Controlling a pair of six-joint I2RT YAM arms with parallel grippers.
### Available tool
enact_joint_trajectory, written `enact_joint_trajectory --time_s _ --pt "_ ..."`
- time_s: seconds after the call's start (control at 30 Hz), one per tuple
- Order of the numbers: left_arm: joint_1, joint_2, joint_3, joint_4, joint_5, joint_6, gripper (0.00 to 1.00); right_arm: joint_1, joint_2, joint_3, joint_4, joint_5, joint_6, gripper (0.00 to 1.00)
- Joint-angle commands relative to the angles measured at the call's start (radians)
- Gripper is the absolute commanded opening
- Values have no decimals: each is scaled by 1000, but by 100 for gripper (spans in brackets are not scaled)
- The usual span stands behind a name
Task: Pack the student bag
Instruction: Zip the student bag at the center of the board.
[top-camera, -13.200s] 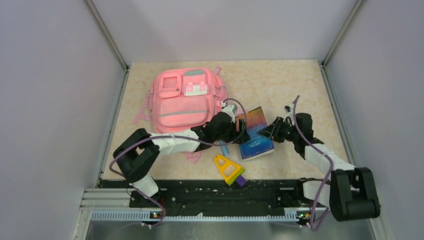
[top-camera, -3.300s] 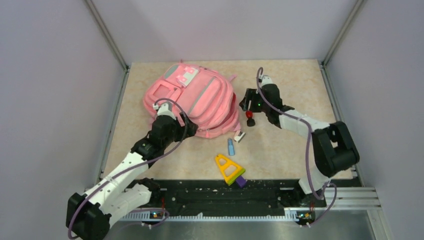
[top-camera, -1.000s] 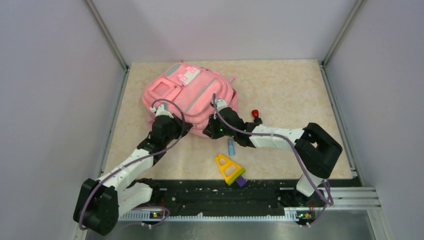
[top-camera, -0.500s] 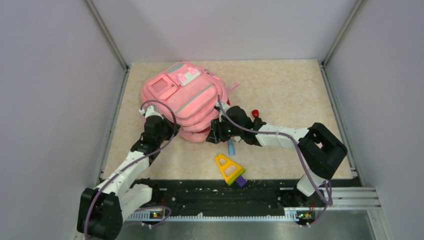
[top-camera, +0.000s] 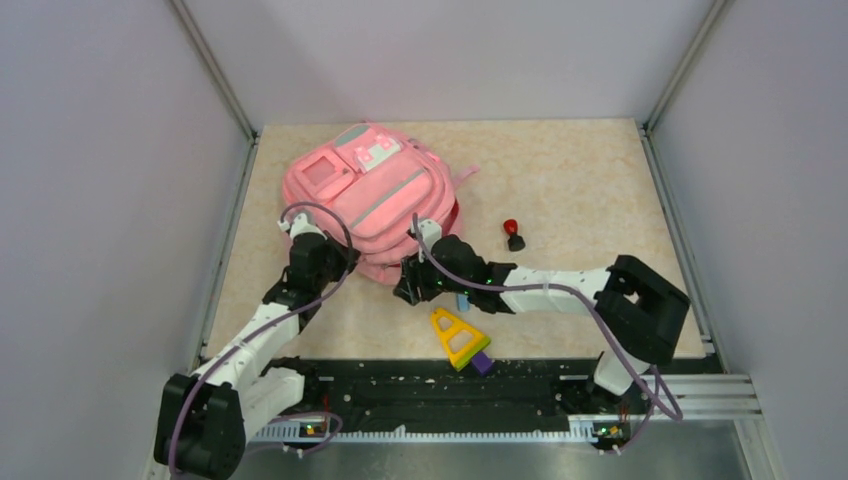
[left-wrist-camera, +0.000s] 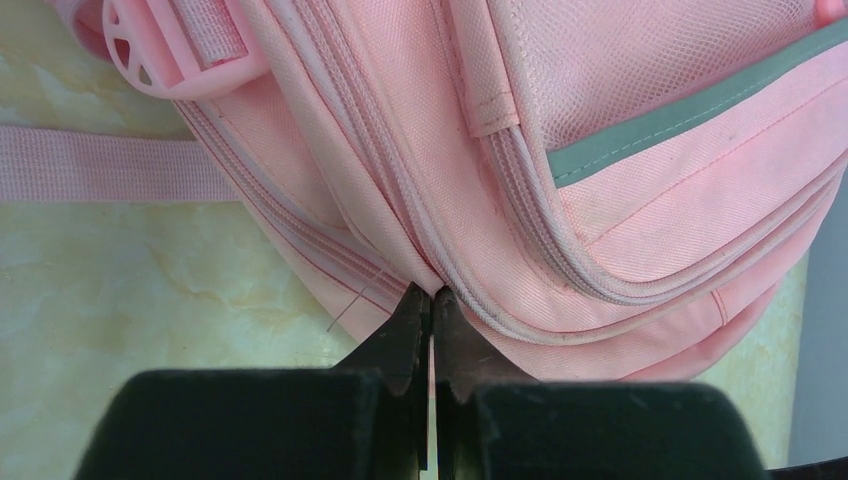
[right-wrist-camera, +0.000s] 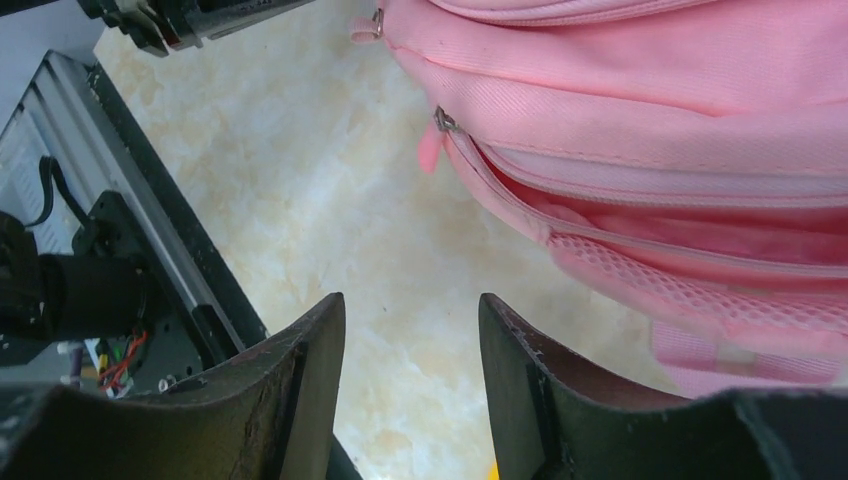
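The soft pink fabric student bag (top-camera: 370, 195) lies at the back, left of centre. The left gripper (left-wrist-camera: 430, 300) is clenched on its near seam, and the right gripper (right-wrist-camera: 410, 330) is released and empty. Zip work seems in hand; next, the right gripper likely needs the pink zipper pull (right-wrist-camera: 431, 147).

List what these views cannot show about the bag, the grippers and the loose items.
Inside of the student bag: right wrist view, its pink fabric covers the contents.
What the left gripper pinches: left wrist view, its shut tips hide it.
Blue item: top view, mostly under the right arm.
Red-and-black item: top view, too small to identify.
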Motion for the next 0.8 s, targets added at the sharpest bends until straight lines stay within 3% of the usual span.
enact_joint_trajectory --time_s 0.0,0.17,0.53,0.77 --pt "6 -34 5 94 -17 -16 0 65 78 77 141 167 81 50" --pt "6 -52 0 86 4 -28 0 84 178 154 159 239 104 47" --pt "6 -68 -5 81 23 -33 0 84 333 305 26 418 74 43" --pt "6 -82 -11 75 20 -33 0 82 372 348 29 488 38 23"
